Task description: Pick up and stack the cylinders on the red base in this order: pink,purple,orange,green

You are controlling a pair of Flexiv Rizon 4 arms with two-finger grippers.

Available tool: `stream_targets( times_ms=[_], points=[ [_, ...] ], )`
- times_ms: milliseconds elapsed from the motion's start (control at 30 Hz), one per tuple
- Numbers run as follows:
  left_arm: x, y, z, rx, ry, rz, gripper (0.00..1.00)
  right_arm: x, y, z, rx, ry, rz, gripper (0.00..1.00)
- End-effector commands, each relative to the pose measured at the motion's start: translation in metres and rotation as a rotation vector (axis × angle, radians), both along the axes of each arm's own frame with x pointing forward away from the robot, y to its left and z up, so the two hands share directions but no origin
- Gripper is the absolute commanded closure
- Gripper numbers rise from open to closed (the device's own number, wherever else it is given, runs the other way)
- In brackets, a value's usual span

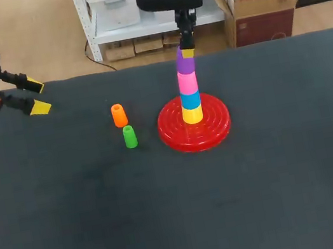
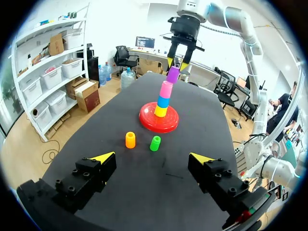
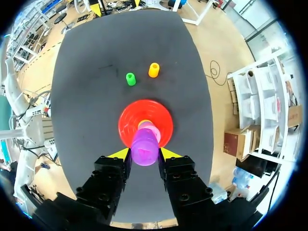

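Purple cylinder: we are holding it at the very top of the stack, in the upper middle of the head view. It is sitting directly over the pink one and leaning slightly, and we cannot tell whether it is fully seated.
Right gripper: we are coming in from the upper right and hanging straight above the stack. Both yellow tips are pressing the purple cylinder from opposite sides, with the jaws only as wide as the cylinder.
Left gripper: we are keeping it at the upper left of the head view, over the table's far left corner. Its jaws are spread wide and gripping nothing.
Stack: a yellow cylinder is sitting lowest, a blue cylinder is on it, and the pink cylinder is above that.
Red base: it is lying just right of centre and carrying the stack at its middle.
Orange cylinder: it is standing upright left of the base, apart from it.
Green cylinder: it is standing upright just below the orange one, near it but not touching.
Table: its dark cloth is lying under everything.
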State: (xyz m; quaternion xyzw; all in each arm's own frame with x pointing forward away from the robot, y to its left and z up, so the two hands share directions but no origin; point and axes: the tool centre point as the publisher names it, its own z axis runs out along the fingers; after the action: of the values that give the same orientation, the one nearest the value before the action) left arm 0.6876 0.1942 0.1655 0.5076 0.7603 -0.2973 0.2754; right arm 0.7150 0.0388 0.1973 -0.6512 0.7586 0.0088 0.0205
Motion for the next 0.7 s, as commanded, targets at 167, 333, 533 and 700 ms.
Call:
stream_targets(
  times_ms=[167, 333, 533, 700],
  points=[
    [0.000, 0.000, -0.001, -0.001, -0.002, 0.000, 0.00, 0.013, 0.002, -0.011, -0.021, 0.025, -0.003, 1.00],
    [0.000, 0.000, -0.001, -0.001, -0.002, 0.000, 0.00, 0.018, 0.003, -0.013, -0.026, 0.031, 0.000, 1.00],
    [0.000, 0.000, -0.001, -0.001, -0.002, 0.000, 0.00, 0.026, 0.008, -0.015, -0.030, 0.036, 0.017, 1.00],
    [0.000, 0.000, -0.001, -0.001, -0.002, 0.000, 0.00, 0.029, 0.011, -0.023, -0.050, 0.072, 0.021, 1.00]
  ],
)
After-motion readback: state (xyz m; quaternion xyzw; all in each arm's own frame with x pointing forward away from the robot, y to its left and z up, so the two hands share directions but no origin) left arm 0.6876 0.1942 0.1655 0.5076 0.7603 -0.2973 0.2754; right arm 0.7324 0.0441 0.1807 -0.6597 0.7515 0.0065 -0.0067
